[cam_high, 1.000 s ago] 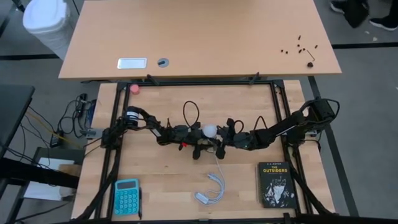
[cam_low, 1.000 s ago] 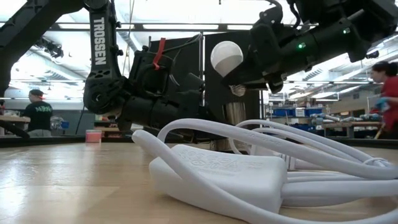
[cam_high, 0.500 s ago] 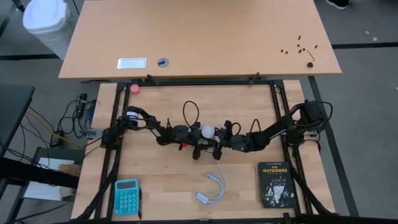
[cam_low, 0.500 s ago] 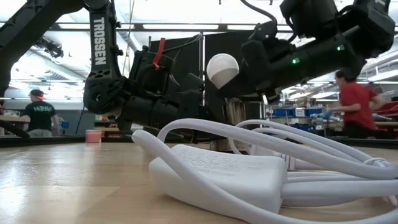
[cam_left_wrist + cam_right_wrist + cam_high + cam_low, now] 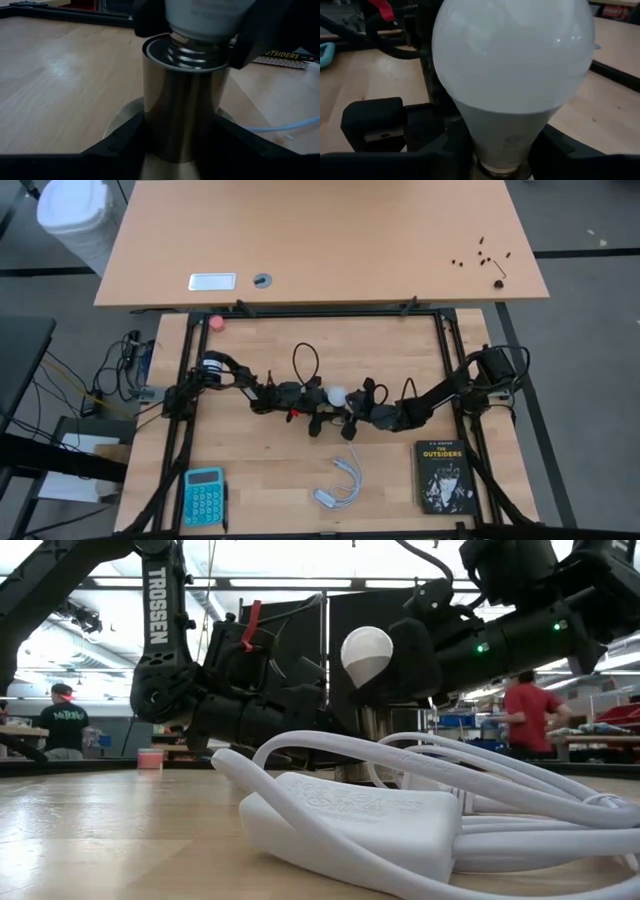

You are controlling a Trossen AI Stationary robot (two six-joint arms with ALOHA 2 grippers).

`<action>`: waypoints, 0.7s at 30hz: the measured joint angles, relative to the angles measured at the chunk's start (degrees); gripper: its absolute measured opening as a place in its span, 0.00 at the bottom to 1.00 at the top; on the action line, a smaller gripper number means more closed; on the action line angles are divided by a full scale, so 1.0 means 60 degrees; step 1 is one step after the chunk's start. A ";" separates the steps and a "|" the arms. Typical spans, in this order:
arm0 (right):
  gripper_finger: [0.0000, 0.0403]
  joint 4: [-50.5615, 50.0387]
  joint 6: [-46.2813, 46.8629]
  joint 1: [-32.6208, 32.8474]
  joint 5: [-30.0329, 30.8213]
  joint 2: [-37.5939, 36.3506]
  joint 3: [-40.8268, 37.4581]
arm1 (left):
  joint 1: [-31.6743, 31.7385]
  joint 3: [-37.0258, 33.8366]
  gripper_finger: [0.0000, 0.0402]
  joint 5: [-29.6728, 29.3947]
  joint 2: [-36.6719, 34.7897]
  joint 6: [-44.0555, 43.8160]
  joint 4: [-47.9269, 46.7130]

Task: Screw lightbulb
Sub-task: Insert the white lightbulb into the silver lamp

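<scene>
Over the last second the right arm's gripper point(image 5: 352, 406) had lowered the small white pear-shaped lightbulb point(image 5: 337, 394) until it stood over the polished metal socket cylinder point(image 5: 181, 102), so threading looked ready to begin. The left arm's gripper point(image 5: 318, 410) had stayed put, its fingers point(image 5: 127, 136) clamped on the cylinder's sides. The bulb's grey screw base sat just inside the cylinder's mouth, the right fingers point(image 5: 375, 125) shut on its neck.

lightbulb point(image 5: 337, 393) between both arms, cable point(image 5: 338, 485) before it
</scene>
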 joint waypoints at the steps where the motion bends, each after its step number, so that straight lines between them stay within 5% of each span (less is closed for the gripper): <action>1: 0.39 -0.0078 0.0094 -0.0003 -0.0003 -0.0014 0.0005 | 0.0000 -0.0001 0.51 -0.0017 0.0001 -0.0001 0.0009; 21: 0.61 -0.1348 0.0705 -0.0294 -0.1259 -0.0545 0.0002 | 0.0010 -0.0012 0.51 -0.0051 0.0005 0.0024 -0.0002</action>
